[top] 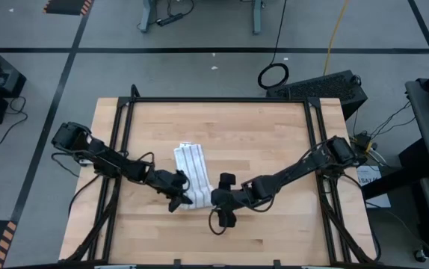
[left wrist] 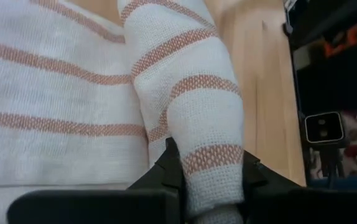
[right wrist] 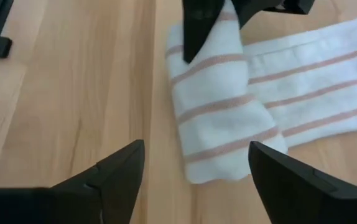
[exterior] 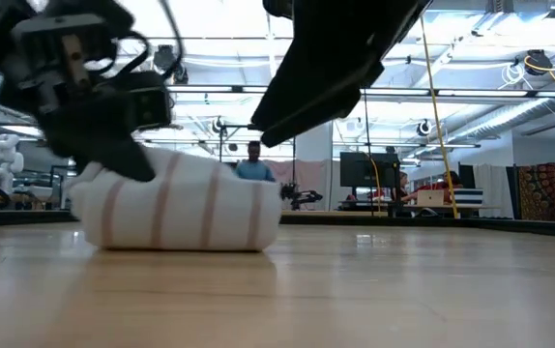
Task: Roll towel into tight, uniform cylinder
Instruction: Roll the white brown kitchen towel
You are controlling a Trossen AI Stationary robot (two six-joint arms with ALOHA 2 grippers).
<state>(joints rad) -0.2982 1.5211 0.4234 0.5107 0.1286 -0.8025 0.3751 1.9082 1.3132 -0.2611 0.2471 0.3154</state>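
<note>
— So where does the towel [top: 193, 172] lie, and which way does it run?

— Near the middle of the wooden table [top: 274, 134], a little to the left. A flat strip runs from the far side toward the near side, and its near end is wound into a stubby roll. The roll's long axis goes left to right, across the strip.

— Which arm has it?

— The left gripper [left wrist: 204, 180]. Its fingers are pinched together on the left end of the roll; in its wrist view the striped cloth bulges up between the two dark tips. From table height it sits on top of that end, pressing down.

— And the right one?

— The right gripper [right wrist: 194, 168] stands off the roll's right end, just beside it, not touching. Its jaws are spread wide with only bare wood and cloth edge between them, holding nothing. From overhead it sits to the right of the roll and slightly nearer.

— So what does the next turn hinge on?

— I'd judge this: the roll points end-on at the right gripper. To turn the cylinder further over the flat strip, it has to come in along that axis and take the free end. Otherwise only the left end gets driven and the roll may go cone-shaped.

— How much is left?

— Most of the strip still lies flat on the far side.
</note>
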